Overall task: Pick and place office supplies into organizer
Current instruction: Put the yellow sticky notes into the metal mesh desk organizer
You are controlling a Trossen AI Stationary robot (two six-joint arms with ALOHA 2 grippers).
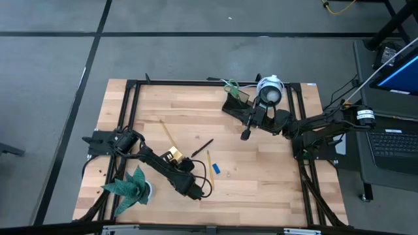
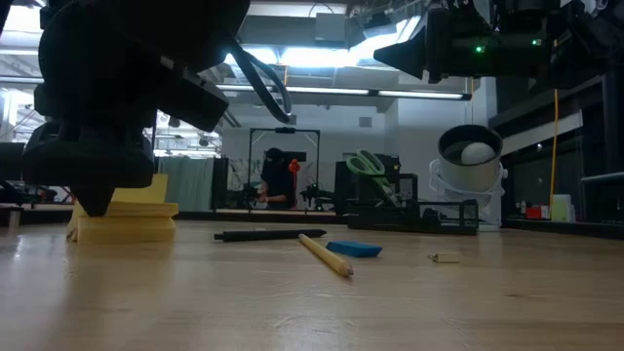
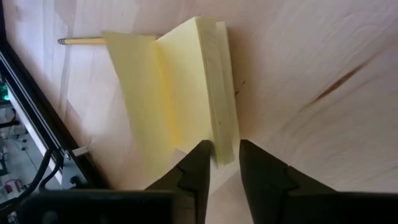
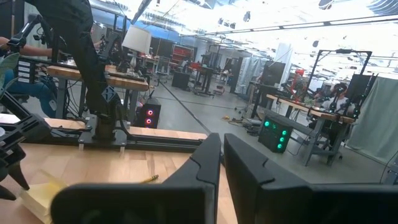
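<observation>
Starting at your left, the left end effector (image 3: pixel 221 171) straddles one edge of the yellow sticky-note pad (image 3: pixel 180 93); whether it grips or merely brackets it, you cannot tell, and the pad sits on the counter (image 1: pixel 274 189). One pencil (image 1: pixel 169 135) lies beside it. Mid-counter, the black pen (image 1: pixel 202 147), second pencil (image 1: pixel 209 161) and small blue block (image 1: pixel 216 168) remain loose. Farther right, the organizer (image 1: pixel 236 103) holds only the green-handled scissors (image 2: pixel 368 164) (one item done, most left). Your right end effector (image 4: pixel 222 163) hovers closed and empty near it.

Green paper plant (image 1: pixel 132 186), white round device (image 1: pixel 269 91)
</observation>
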